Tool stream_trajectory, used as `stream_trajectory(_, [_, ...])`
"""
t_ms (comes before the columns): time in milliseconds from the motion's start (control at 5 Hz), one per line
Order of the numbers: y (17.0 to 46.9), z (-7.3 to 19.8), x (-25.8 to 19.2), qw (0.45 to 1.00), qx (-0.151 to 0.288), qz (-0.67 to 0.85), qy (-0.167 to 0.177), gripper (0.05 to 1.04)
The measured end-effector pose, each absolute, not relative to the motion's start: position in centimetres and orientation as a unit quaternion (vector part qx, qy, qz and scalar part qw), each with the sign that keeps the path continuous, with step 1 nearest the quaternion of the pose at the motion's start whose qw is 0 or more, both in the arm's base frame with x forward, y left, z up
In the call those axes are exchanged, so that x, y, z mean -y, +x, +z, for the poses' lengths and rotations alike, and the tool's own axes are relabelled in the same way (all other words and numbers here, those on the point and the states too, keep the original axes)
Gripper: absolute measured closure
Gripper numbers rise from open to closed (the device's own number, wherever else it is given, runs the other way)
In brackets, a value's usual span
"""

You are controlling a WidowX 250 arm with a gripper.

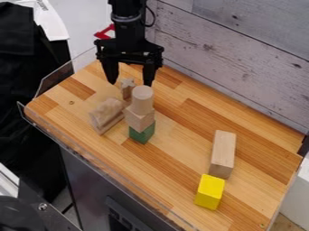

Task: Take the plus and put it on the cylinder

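Observation:
The gripper (129,82) hangs at the upper left of the table with its two fingers spread wide. Just beneath and between the fingertips, the small wooden plus (127,87) stands upright, its lower part partly hidden by the blocks in front. The light wooden cylinder (142,100) stands upright to the right of the plus and nearer the camera. It tops a stack, resting on a wooden block (139,119) that sits on a green block (142,133).
A wooden arch-like block (107,115) lies left of the stack. Towards the right stand a long wooden block (222,153) and a yellow block (209,191). A clear rim edges the table's left and front sides; a plank wall runs behind.

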State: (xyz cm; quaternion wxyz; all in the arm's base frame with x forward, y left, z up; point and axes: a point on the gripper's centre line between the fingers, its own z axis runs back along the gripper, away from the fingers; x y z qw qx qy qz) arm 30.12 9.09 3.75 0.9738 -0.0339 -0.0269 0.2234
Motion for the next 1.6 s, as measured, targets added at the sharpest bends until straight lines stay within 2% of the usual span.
stream_trajectory(200, [30.4, 3.0, -10.0, 0.967, 0.012, 0.253, -0.040, 0.083])
stream_trajectory(1000, [31.1, 1.7, -11.6, 0.945, -0.008, 0.326, -0.023, 0.083])
stream_trajectory(1600, [31.6, 0.7, -11.7, 0.941, -0.008, 0.337, -0.026, 0.083])
